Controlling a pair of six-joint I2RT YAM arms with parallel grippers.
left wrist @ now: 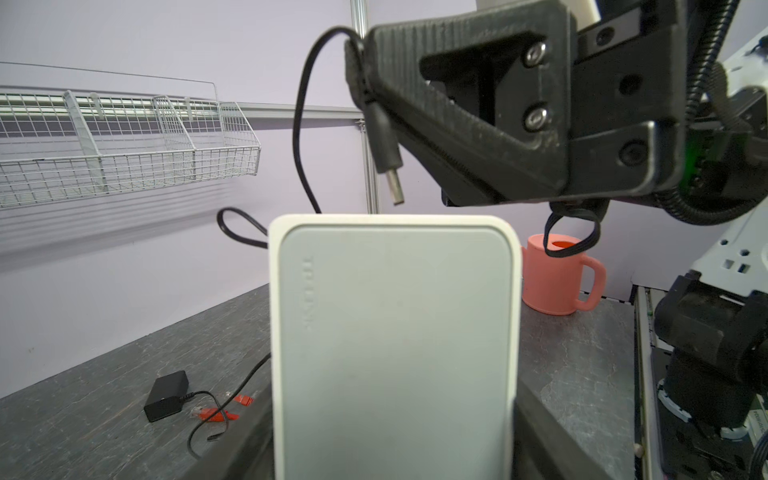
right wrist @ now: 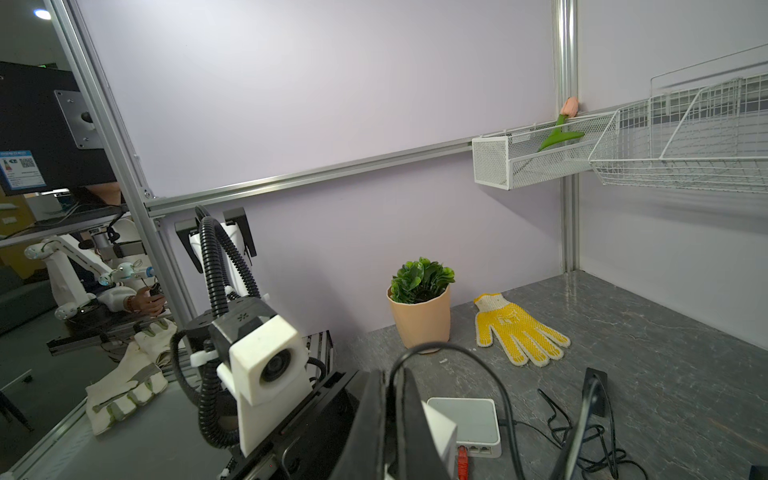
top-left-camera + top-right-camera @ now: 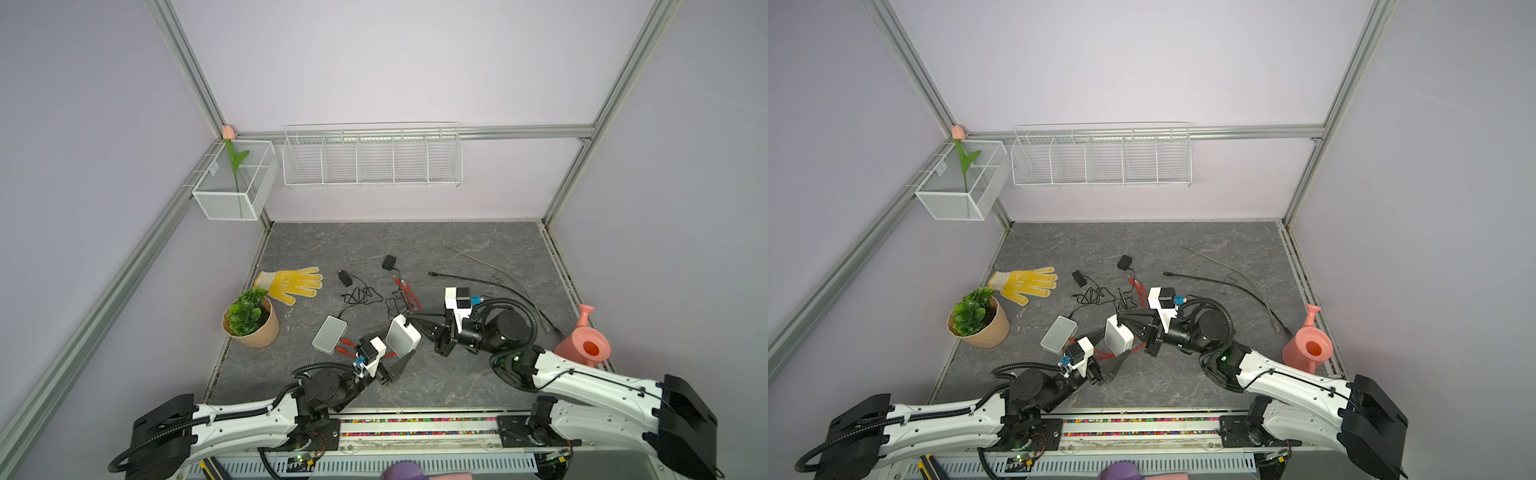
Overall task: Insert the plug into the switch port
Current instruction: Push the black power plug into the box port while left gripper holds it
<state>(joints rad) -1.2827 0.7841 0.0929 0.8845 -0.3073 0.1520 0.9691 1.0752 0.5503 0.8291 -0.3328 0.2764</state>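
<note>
Left wrist view: the white switch [image 1: 395, 345] filled the middle of the frame, held upright and clear of the grey table [image 1: 104, 395], with a dark finger of the left gripper [image 3: 397, 353] showing at each lower side of it. That gripper was clamped across the switch's body. Just beyond the switch's far edge hung the plug [image 1: 384, 145], its metal tip pointing at that edge and stopping a little short of it, not inserted. The right gripper [image 1: 359, 75] was closed tight on the plug's rear end, where its black lead [image 1: 299, 137] came out and looped away behind the switch. The port itself faced away from the camera and could not be seen.

In both top views the two grippers met near the middle of the table, the right one's closed tips [image 3: 1119, 318] at the switch's far edge. A second switch [image 3: 329, 334] lay flat just left of the held one, with red cables [image 3: 347, 347] beside it. Farther back lay a black adapter [image 3: 389, 262]. A yellow glove [image 3: 293, 284] and a potted plant [image 3: 249, 318] sat at the left, and a pink watering can [image 3: 584, 340] at the right edge.
</note>
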